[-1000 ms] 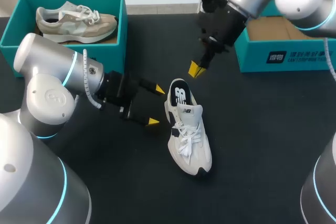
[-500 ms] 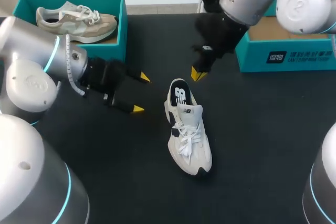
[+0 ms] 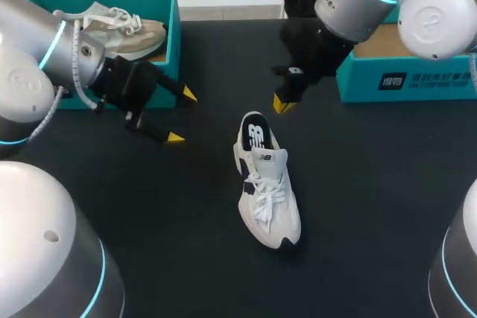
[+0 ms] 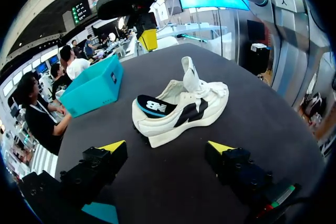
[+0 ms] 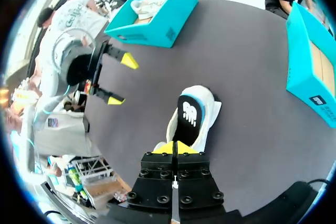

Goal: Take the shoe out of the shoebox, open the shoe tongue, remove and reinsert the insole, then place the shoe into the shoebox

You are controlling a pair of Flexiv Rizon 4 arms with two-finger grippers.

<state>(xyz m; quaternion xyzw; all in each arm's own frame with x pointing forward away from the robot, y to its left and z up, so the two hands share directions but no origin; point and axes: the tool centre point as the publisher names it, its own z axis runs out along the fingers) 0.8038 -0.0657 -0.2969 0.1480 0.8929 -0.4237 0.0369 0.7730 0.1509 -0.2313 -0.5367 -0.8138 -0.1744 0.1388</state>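
- While the white sneaker (image 3: 267,188) sits on the tabletop (image 3: 373,184), the left tool (image 3: 181,115) gapes empty beside it.
- Right tool (image 3: 282,103) hovers near its heel, tips together.

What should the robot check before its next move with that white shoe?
1. White shoe out of its box, standing on the table: ok.
2. Tongue lifted: ok, it stands up.
3. Insole fully seated: cannot tell, only its heel end shows.
4. Left gripper open and apart from the shoe: ok.
5. Right gripper ready to grasp: not ok, it is shut and empty.
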